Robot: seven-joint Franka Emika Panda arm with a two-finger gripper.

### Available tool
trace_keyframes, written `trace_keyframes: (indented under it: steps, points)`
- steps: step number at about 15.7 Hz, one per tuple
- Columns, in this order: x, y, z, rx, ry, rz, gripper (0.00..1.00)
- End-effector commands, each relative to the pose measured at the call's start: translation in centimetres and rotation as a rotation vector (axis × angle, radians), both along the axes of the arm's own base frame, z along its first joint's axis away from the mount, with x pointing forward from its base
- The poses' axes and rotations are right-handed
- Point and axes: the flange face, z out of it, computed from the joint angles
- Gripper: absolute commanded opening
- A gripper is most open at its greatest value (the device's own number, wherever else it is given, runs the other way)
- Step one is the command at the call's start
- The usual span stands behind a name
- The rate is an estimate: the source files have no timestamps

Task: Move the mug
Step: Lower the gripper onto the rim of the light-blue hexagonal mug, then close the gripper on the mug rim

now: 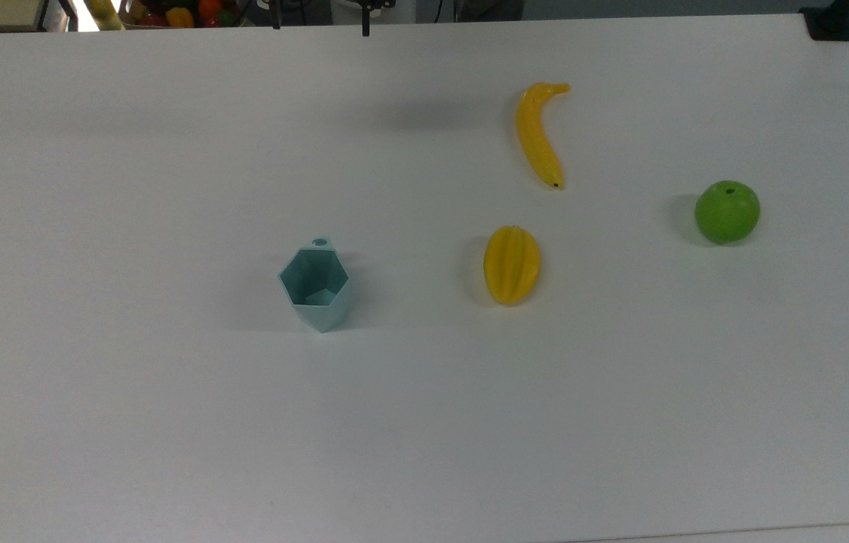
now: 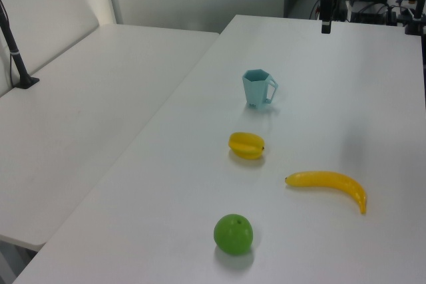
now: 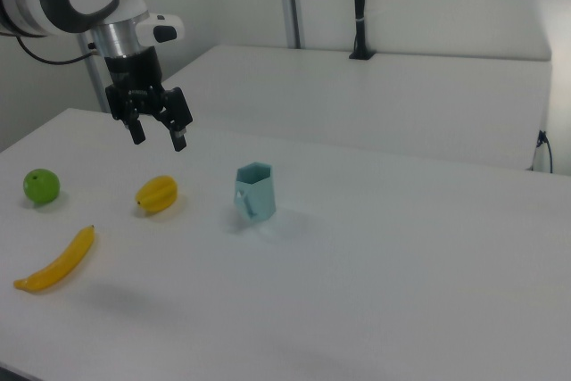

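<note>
The gripper (image 3: 158, 137) hangs in the air above the white table (image 3: 384, 292), its two black fingers (image 3: 179, 139) spread apart with nothing between them. In the right view it sits above and to the right view's left of the mug (image 3: 255, 191), well apart from it and clearly higher than the mug's rim.

The mug stands upright on the table, open mouth up, its pale teal faceted walls narrowing toward the base; a handle shows on its side in the left view (image 2: 258, 89).

Below the gripper in the right view lies a yellow starfruit (image 3: 157, 194), between the gripper and the table edge, with a green apple (image 3: 41, 186) farther to the right view's left and a banana (image 3: 55, 260) lying nearer the front edge. In the top view the starfruit (image 1: 512, 264) lies to the top view's right of the mug (image 1: 315, 286), the banana (image 1: 537, 134) beyond it and the apple (image 1: 727, 211) farther right.
</note>
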Motion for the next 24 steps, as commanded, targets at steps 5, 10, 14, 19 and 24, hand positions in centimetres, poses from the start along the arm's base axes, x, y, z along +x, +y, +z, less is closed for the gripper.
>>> trace_keyframes:
  steps: [5, 10, 14, 19, 24]
  points:
    - [4.3, 0.0, -4.9, 0.031, -0.090, 0.022, 1.00]
    - [8.0, -0.1, -11.7, 0.034, -0.132, 0.020, 1.00]
    - [10.2, 0.1, -17.8, 0.030, -0.156, 0.021, 0.98]
    - [11.2, -0.4, -21.6, -0.015, -0.172, 0.010, 0.90]
    - [11.8, -0.5, -22.6, -0.013, -0.212, 0.008, 0.48]
